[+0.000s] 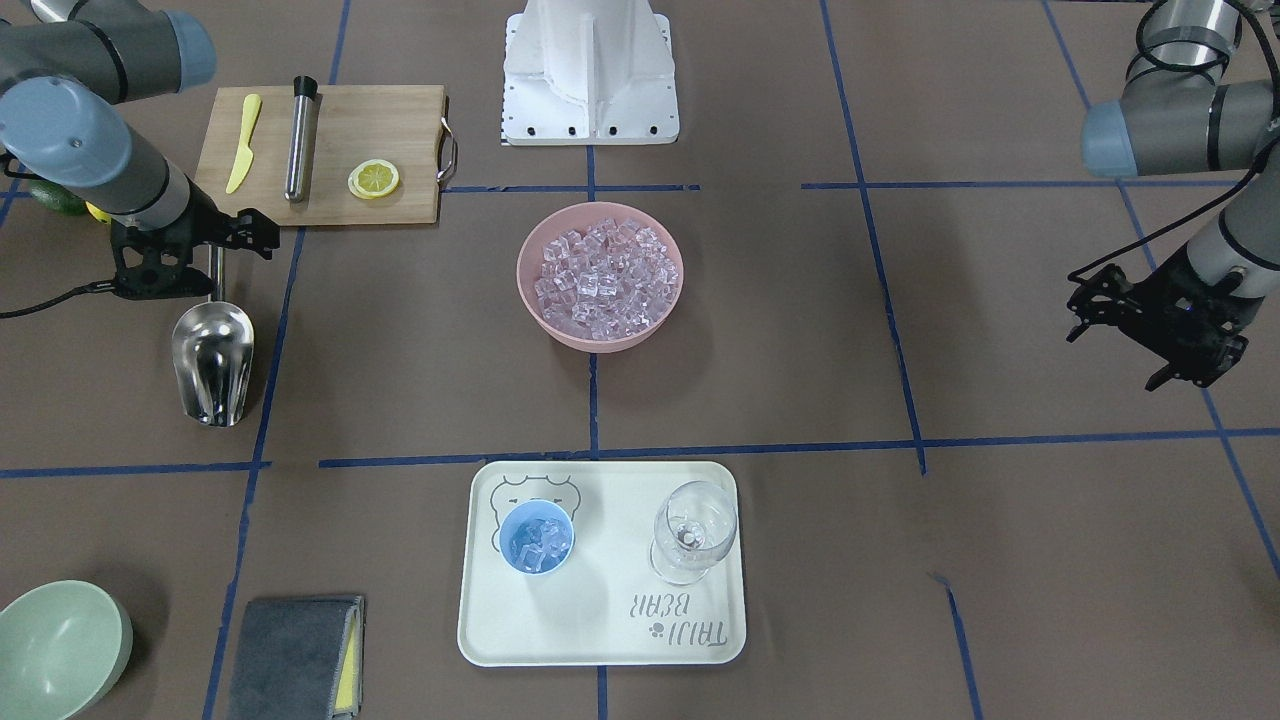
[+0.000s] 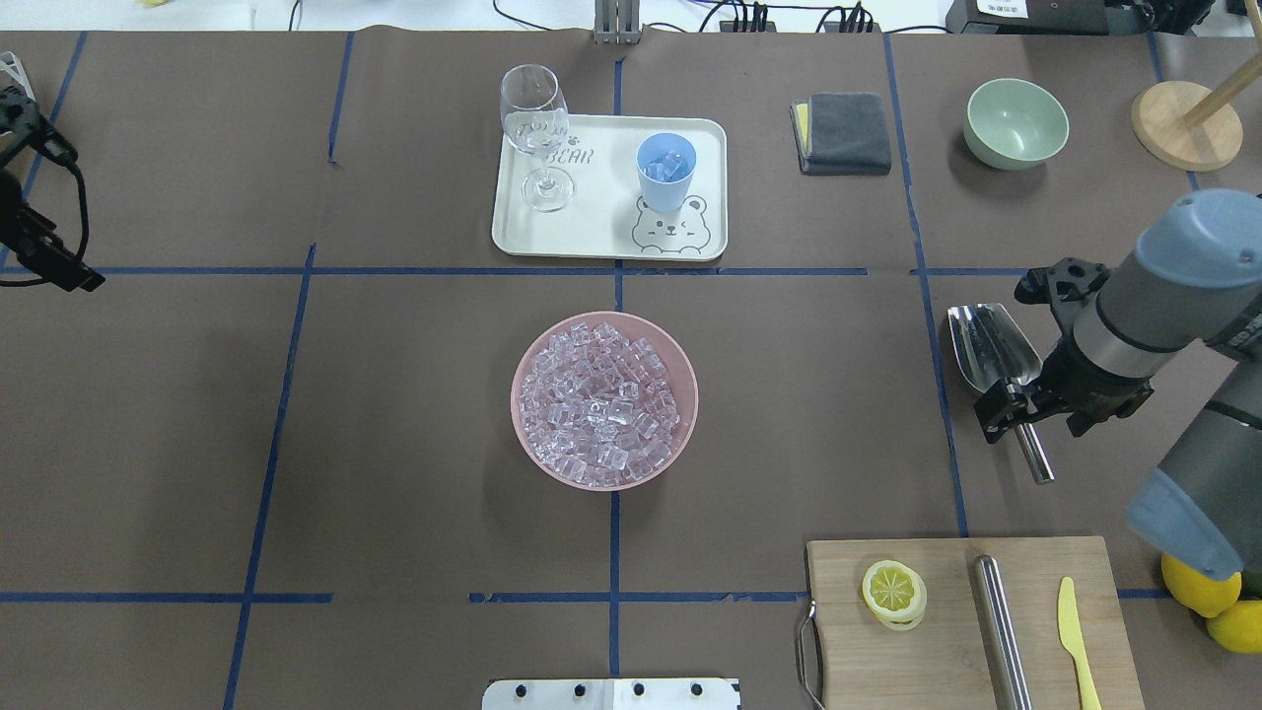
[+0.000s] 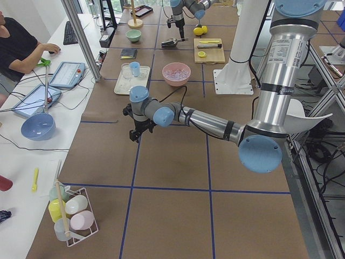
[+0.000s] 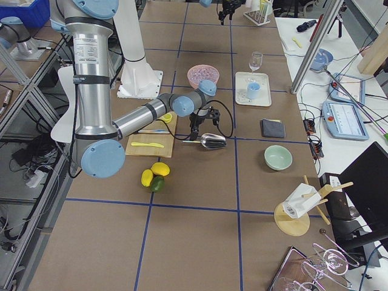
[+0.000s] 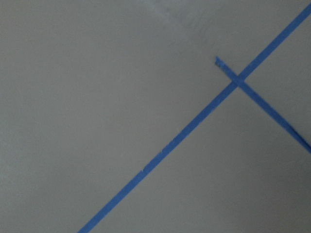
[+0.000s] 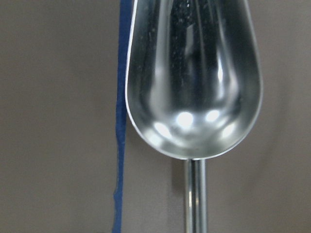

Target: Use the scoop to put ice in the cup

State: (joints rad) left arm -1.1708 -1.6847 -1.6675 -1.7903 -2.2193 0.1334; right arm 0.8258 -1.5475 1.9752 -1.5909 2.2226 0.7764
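The steel scoop (image 1: 212, 360) lies empty on the table at my right side, trough away from the robot; it also shows in the overhead view (image 2: 991, 345) and fills the right wrist view (image 6: 194, 77). My right gripper (image 1: 213, 262) is low over its thin handle, jaws apart on either side of it. The ice (image 1: 600, 275) is heaped in a pink bowl (image 2: 527, 345) at the table's middle. The light-blue cup (image 1: 536, 537) stands on a white tray (image 1: 600, 620) and holds a few cubes. My left gripper (image 1: 1120, 350) is open and empty, far off at the other side.
A clear wine glass (image 1: 693, 530) stands on the tray beside the cup. A wooden board (image 1: 330, 150) near my right arm carries a lemon slice, a steel rod and a yellow knife. A pale green bowl (image 1: 60, 645) and a grey cloth (image 1: 290, 670) lie beyond the scoop.
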